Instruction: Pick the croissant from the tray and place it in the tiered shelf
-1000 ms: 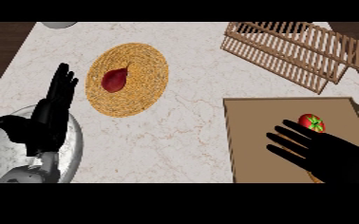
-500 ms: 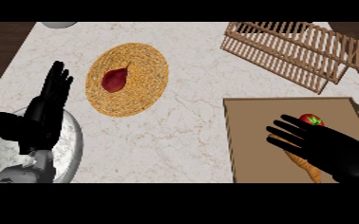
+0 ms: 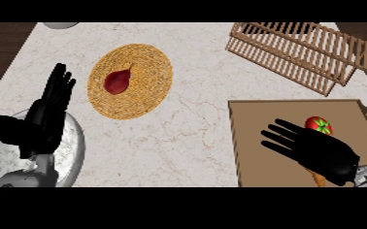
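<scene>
- Head view: a pale marble counter (image 3: 193,140) with fine veining fills the frame; a dark strip of another surface shows along its far left edge.
- A flat brown tray (image 3: 247,121) with a thin raised rim lies at the near right.
- The right hand (image 3: 312,148) hovers over the tray, fingers straight and spread, holding nothing.
- The croissant (image 3: 317,178) shows only as a small golden-tan tip just below the palm, on the tray near its front edge; the hand hides the rest.
- A red tomato (image 3: 318,124) with a green stem lies on the tray just beyond the knuckles.
- The tiered shelf (image 3: 297,53), built of light wooden slats, stands at the far right, close behind the tray.
- A round woven straw mat (image 3: 150,77) lies left of centre and carries a dark red, pear-shaped fruit (image 3: 117,81).
- The left hand (image 3: 46,111) rests at the left edge, fingers straight and empty, above a grey bowl (image 3: 73,145).
</scene>
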